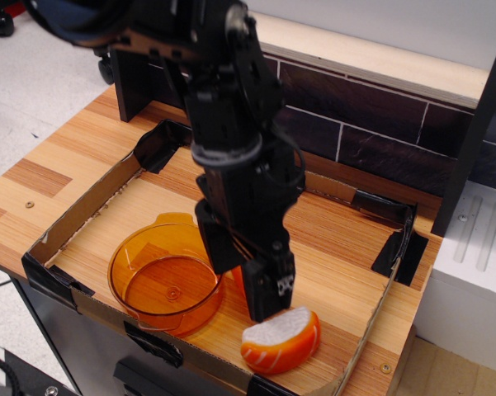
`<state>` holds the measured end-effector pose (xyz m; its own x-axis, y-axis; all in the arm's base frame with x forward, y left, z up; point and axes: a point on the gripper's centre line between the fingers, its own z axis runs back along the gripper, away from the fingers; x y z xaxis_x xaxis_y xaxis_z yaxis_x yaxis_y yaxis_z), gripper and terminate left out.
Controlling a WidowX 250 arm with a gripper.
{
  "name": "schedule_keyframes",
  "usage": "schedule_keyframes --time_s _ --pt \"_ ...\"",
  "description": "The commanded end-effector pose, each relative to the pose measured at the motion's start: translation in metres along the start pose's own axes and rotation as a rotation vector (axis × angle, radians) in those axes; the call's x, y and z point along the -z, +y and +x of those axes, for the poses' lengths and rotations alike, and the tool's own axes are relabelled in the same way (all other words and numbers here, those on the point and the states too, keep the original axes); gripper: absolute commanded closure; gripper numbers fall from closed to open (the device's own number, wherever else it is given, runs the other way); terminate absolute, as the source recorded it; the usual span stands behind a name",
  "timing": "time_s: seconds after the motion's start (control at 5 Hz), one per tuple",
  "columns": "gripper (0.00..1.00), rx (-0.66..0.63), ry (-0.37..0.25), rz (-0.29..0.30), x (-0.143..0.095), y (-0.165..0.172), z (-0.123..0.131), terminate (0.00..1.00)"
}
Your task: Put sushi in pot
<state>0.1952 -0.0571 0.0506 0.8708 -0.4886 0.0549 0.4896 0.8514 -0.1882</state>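
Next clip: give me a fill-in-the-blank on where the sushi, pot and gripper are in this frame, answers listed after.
1. The sushi lies on the tray floor, outside the ____.
2. The amber pot has ____ inside it.
3. The gripper hangs just above the white ____ part of the sushi.
4. As the camera sees it, the pot sits to the ____ of the sushi.

Missing words: pot; nothing; rice; left
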Motion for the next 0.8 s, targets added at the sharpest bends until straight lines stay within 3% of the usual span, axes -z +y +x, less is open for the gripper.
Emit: schedule_keyframes --time_s 0.0,0.6 --pt "0.0 0.02 -0.033 0.047 0.011 -0.006 -0.003 0.0" --pt "0.0 0.021 -0.008 0.073 0.033 -0.013 0.002 0.0"
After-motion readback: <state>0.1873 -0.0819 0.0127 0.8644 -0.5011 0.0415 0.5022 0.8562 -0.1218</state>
